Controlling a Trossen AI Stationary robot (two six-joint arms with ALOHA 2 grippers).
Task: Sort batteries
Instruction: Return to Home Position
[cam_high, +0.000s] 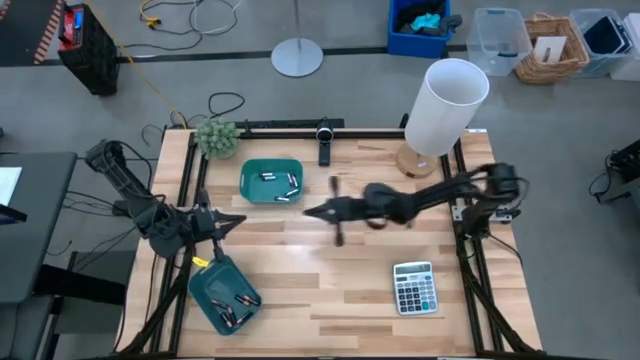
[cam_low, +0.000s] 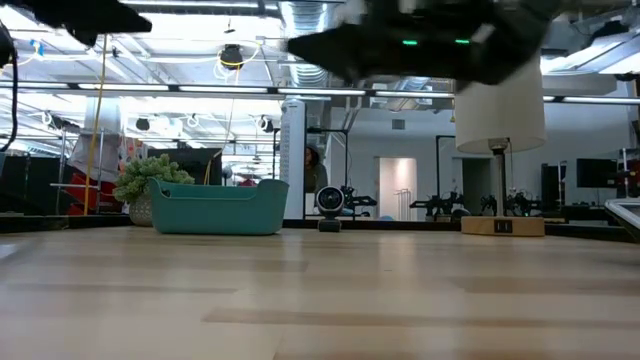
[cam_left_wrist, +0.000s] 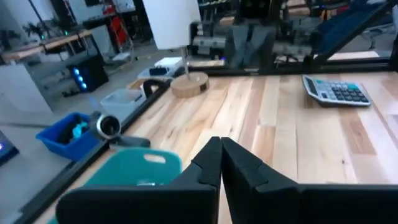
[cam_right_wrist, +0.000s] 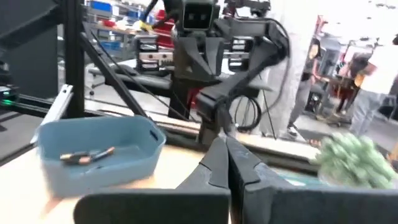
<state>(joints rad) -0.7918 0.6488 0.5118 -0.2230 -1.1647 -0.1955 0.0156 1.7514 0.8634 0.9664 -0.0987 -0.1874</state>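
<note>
**High view.** The left claw (cam_high: 236, 221) hangs at the table's left edge with its fingers pressed together. The teal bin (cam_high: 212, 268) sits close by on its near-edge side, a rounded plastic tub holding small slim batteries (cam_high: 236, 306). The right claw (cam_high: 310, 211) reaches over the middle of the pale plank table (cam_high: 360, 310). The green bin (cam_high: 270, 162) lies near its tip, toward the far-left corner, with more thin cylinders on its floor. The grey calculator (cam_high: 414, 288) is well apart from both claws.

**Low view.** The right arm (cam_low: 420, 45) is a dark blur across the top. Well beyond it stands the green bin (cam_low: 218, 208), smooth-walled with rounded corners.

**Left wrist view.** The left claw (cam_left_wrist: 219, 142) has its matte black tips meeting with no gap. The green bin's rim (cam_left_wrist: 134, 168) is just past them and the keyed calculator (cam_left_wrist: 336, 90) well ahead.

**Right wrist view.** The right claw (cam_right_wrist: 221, 142) is likewise pinched shut on nothing. Ahead and to one side, the teal bin (cam_right_wrist: 124, 134) holds slender batteries (cam_right_wrist: 87, 155) lying flat.
</note>
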